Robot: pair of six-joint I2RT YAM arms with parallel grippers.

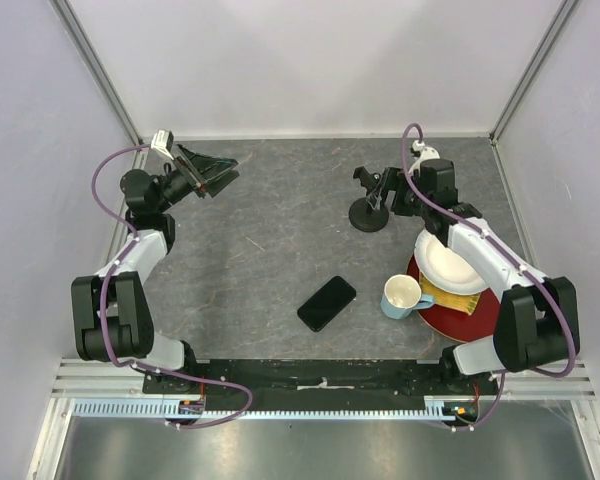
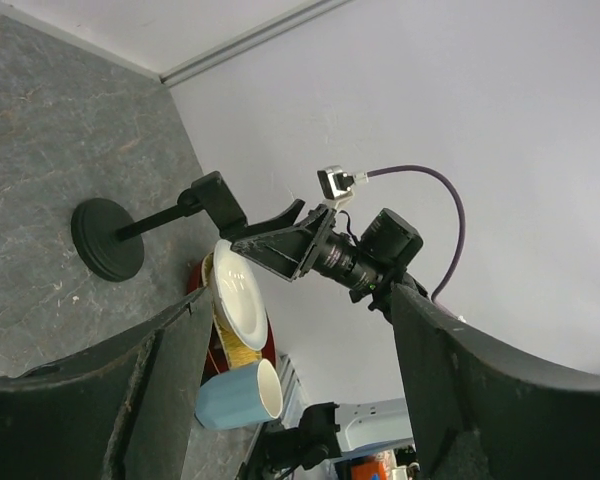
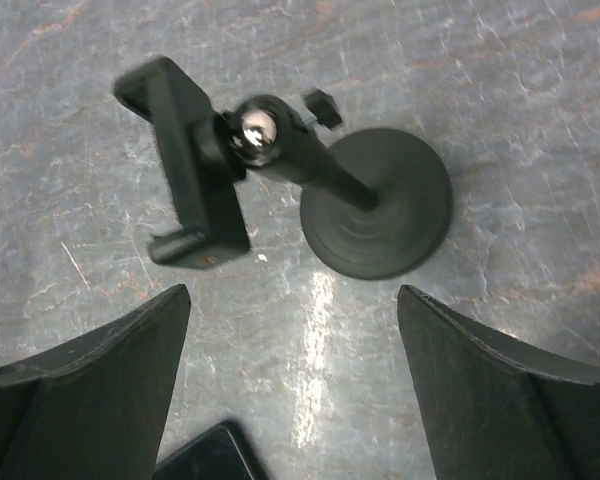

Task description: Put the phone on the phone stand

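The phone (image 1: 327, 303) lies flat on the grey table, front centre, with nothing touching it; only its corner (image 3: 205, 460) shows in the right wrist view. At the back right stands the phone stand (image 1: 369, 205), with its round base (image 3: 380, 205) on the table, its clamp head (image 3: 185, 170) tilted left and nothing in the clamp. My right gripper (image 1: 388, 190) hovers above the stand, open (image 3: 295, 300) and holding nothing. Far off at the back left, my left gripper (image 1: 220, 180) is raised and faces right, also open (image 2: 300, 300) and holding nothing. It looks across at the stand (image 2: 110, 235).
A light blue mug (image 1: 402, 296) stands upright right of the phone. Behind it a white plate (image 1: 450, 262) rests on a yellow cloth (image 1: 450, 298) and a red dish (image 1: 475, 318), under the right forearm. White walls enclose the table on three sides.
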